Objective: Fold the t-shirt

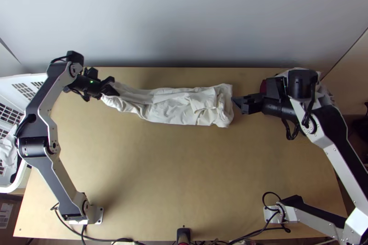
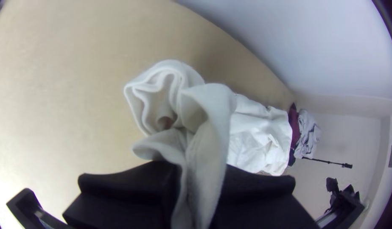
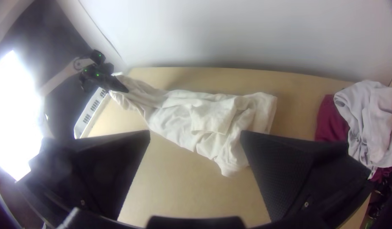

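While the table [image 1: 184, 167] makes my dial, one white t-shirt [image 1: 170, 107] lies in a rumpled strip from ten to one o'clock; my left gripper [image 1: 115, 87], at ten, pinches its end; my right gripper [image 1: 237, 103], past one, fingers spread, beside the other end.

A plain pale wall [image 1: 184, 15] stands at twelve o'clock behind the light wooden table [image 1: 184, 185], meeting a beige surface [image 1: 353, 72] toward three o'clock. Bright white light [image 3: 11, 114] glares beyond the table's nine o'clock side.
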Controlling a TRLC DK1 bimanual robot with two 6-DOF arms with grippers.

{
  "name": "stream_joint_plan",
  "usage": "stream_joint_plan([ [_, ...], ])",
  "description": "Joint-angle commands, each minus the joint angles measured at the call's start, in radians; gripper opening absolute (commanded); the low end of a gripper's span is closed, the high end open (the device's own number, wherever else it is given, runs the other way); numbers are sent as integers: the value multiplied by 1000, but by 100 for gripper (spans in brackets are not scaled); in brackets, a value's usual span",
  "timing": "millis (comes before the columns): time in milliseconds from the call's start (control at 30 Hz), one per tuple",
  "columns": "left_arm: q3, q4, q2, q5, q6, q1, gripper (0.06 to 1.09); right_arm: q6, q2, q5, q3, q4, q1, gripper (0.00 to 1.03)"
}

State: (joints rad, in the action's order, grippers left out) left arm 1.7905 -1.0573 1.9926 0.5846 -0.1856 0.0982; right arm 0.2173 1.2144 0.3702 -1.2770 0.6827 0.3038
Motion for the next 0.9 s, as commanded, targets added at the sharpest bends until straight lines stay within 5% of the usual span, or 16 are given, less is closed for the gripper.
stream_joint_plan([
  [0,52,-21,-20,-65,-41,-124,9,10,-67,-1,97,-48,0,99],
  [867,443,-76,196,-129,-210,-505,9,16,-219,-1,257,-97,-55,99],
])
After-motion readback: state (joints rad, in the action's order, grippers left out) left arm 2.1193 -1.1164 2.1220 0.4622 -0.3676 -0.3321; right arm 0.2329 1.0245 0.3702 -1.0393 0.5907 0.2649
